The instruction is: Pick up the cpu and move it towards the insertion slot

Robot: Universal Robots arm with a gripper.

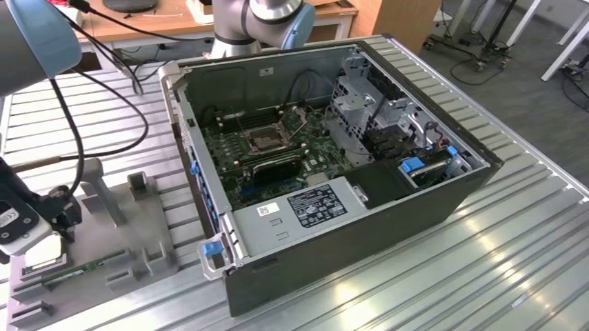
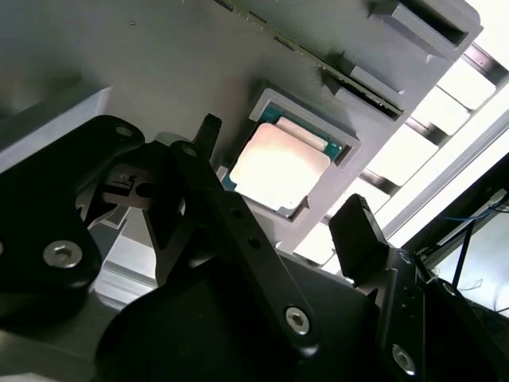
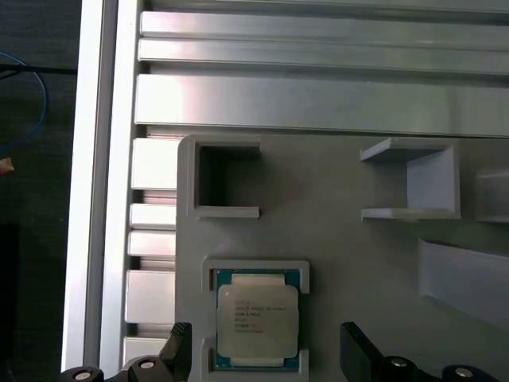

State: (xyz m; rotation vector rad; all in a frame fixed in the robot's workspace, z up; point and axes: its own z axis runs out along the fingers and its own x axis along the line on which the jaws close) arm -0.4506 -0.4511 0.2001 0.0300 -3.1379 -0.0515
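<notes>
Pick-up step, no grasp yet: end effector hovers, fingers apart astride the cpu seated in its grey holder, well apart from the insertion slot; next move likely calls for a level descent and gentle closing.

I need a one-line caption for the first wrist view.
Open claw, one finger on each side of the cpu lying in its grey holder.

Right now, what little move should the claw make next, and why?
Probably lower the claw straight down a little. Its fingers stand open on either side of the cpu, which lies flat in its pocket in the grey holder, not gripped. The tips seem to hang above the chip, so closing now would likely miss it.
</notes>
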